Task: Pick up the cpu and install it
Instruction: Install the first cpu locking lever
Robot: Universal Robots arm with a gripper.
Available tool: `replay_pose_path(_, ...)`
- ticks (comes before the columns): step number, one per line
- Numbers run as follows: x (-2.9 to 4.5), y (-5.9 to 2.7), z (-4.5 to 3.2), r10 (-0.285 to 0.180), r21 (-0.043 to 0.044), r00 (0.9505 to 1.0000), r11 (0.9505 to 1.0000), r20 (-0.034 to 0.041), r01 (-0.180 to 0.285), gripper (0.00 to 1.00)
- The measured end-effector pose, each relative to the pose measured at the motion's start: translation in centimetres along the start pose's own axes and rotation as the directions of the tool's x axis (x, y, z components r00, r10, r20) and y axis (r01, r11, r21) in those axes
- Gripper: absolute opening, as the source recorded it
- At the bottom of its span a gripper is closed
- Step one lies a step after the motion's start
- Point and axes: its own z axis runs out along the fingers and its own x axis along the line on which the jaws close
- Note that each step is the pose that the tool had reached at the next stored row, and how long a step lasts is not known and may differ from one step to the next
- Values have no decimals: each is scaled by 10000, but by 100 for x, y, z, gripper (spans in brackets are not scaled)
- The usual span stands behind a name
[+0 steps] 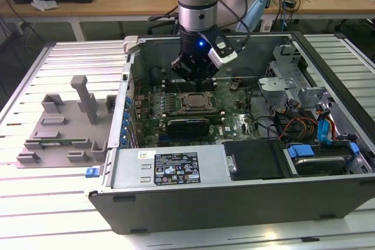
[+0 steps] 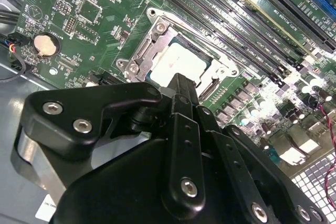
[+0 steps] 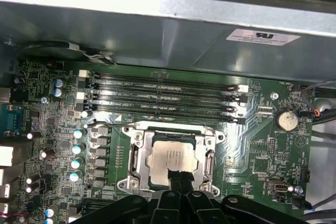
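Exterior view: the arm stands over the open computer case (image 1: 176, 168), which rests on the slatted tabletop (image 1: 58, 215). The claw (image 1: 197, 84) hangs straight down above the socket (image 1: 183, 102) near the middle of the motherboard. The cpu (image 1: 196, 101) lies flat inside that socket, directly below the claw, not off to a side. A grey fixture tray (image 1: 64, 127) sits outside the case on the exterior view's left, close beside it. Second wrist view: the claw (image 2: 181, 81) reads as closed, its fingers drawn together into one dark bar with nothing between them. Its tip overlaps the near edge of the cpu (image 2: 181, 59), whose pale metal top sits level within the socket frame (image 2: 152, 40). Whether tip and lid touch cannot be told. First wrist view: the cpu (image 3: 173, 156) is near-square, so no long axis matters; its edges run parallel to the memory slots (image 3: 163, 98). The claw (image 3: 180, 178) sits over the cpu edge farthest from those slots, fingers closed and empty. By this lie the chip looks seated in place rather than carried.
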Motion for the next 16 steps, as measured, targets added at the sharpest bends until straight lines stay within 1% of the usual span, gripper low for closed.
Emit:
replay_pose_path(9, 1, 0, -3, 0, 1, 10000, 10000, -1, 0, 11)
replay_pose_path(11, 15, 1, -4, 0, 2, 10000, 10000, -2, 0, 11)
replay_pose_path(12, 36, 3, -5, -1, 1, 10000, 10000, -1, 1, 11)
replay_pose_path(13, 103, 9, -7, 0, 1, 10000, 10000, 2, 0, 11)
replay_pose_path(15, 205, 17, -12, 1, 1, 10000, 10000, 15, -1, 11)
replay_pose_path(16, 238, 20, -13, 1, 2, 10000, 10000, 21, -1, 11)
